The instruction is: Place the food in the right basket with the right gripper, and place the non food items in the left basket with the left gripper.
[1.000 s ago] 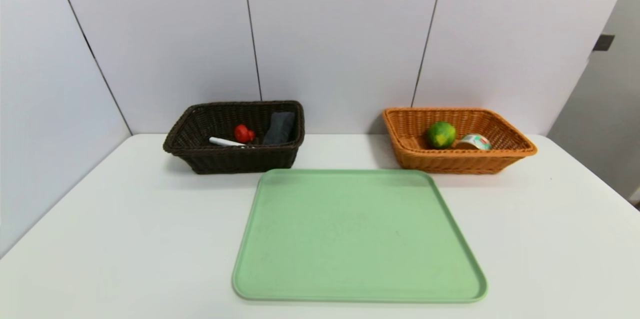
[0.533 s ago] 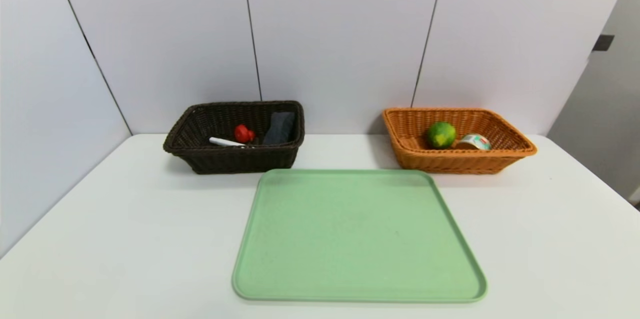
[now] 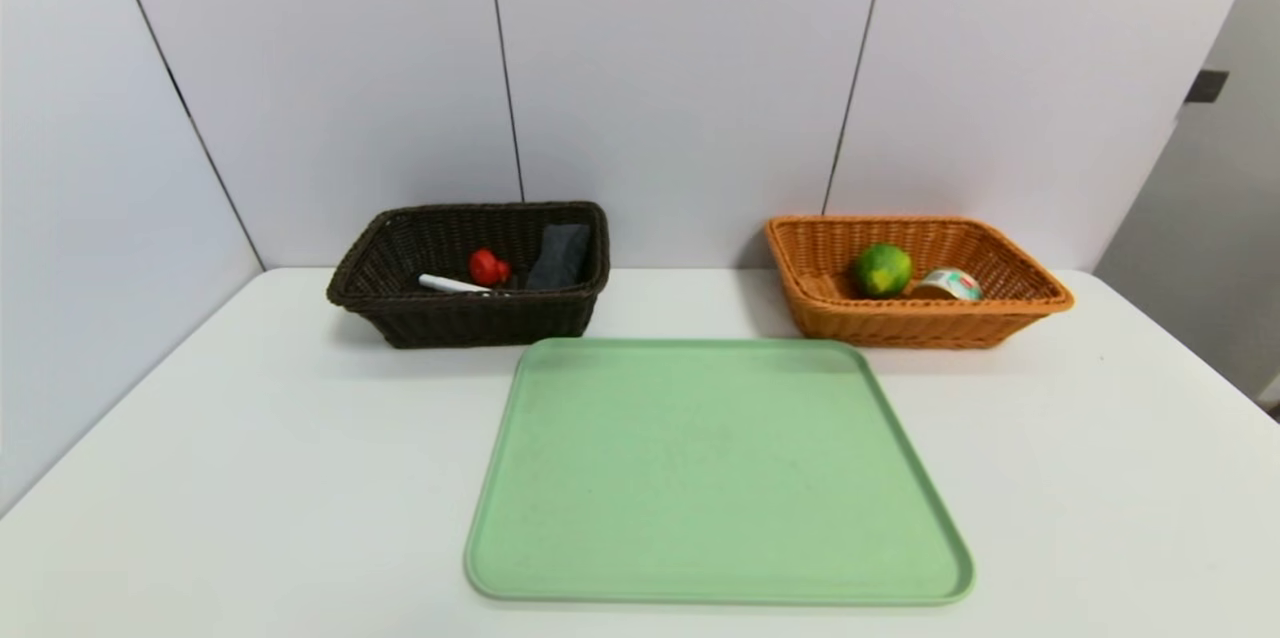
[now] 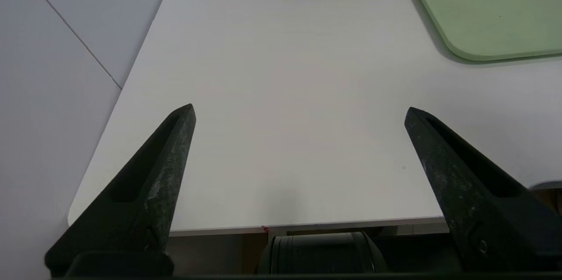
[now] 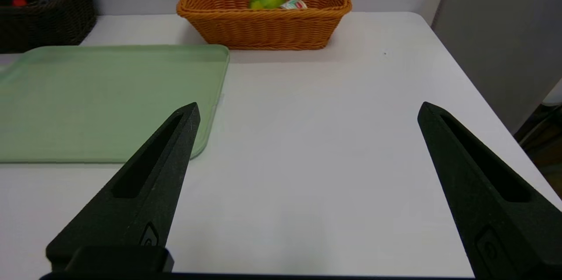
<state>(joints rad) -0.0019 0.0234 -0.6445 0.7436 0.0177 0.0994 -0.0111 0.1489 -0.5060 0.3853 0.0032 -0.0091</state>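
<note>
I see the round green citrus fruit [image 3: 882,269] and the small squat tin can [image 3: 949,284] lying in the orange woven wicker basket [image 3: 1010,320], far ahead of my right gripper [image 5: 307,111]. The rolled dark grey towel [image 3: 559,256], slim white marker pen [image 3: 452,284] and small red knobbly object [image 3: 488,267] sit in the dark brown woven basket [image 3: 460,318], beyond my left gripper [image 4: 299,113]. Both grippers are spread wide, holding nothing, above the white table [image 3: 250,458] on either side of the pale green flat tray [image 3: 715,473].

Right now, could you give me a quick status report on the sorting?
Left gripper and right gripper open, empty, parked near table edge. Fruit and can in orange basket; towel, pen, red object in dark basket. Tray bare.
</note>
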